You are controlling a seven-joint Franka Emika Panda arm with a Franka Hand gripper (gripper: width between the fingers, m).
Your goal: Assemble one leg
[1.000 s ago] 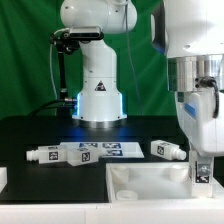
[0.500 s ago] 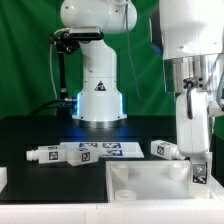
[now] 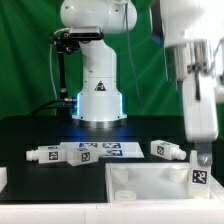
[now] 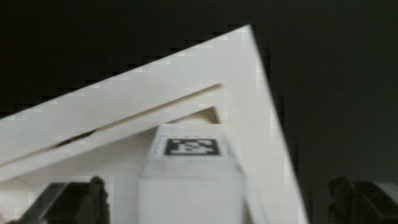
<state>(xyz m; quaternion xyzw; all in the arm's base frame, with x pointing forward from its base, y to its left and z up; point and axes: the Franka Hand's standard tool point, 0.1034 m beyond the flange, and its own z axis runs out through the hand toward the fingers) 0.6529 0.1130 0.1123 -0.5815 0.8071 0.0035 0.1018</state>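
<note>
A white leg (image 3: 200, 176) with a tag sticker stands upright at the right corner of the large white panel (image 3: 140, 180). In the wrist view the leg (image 4: 189, 165) sits on the panel's corner (image 4: 240, 70), between my two dark fingers (image 4: 80, 200). My gripper (image 3: 203, 157) is just above the leg, with its jaws wide apart and a gap on both sides of it. In the wrist view the gripper (image 4: 222, 205) is open.
Three more legs lie on the black table: one at the exterior view's left (image 3: 45, 155), one beside it (image 3: 80, 152), one near the right (image 3: 168, 150). The marker board (image 3: 118, 150) lies between them. The robot's white base (image 3: 98, 95) stands behind.
The hand has risen and shifted slightly to the exterior view's right. The leg has stayed at the panel's right corner, now showing below the hand.
</note>
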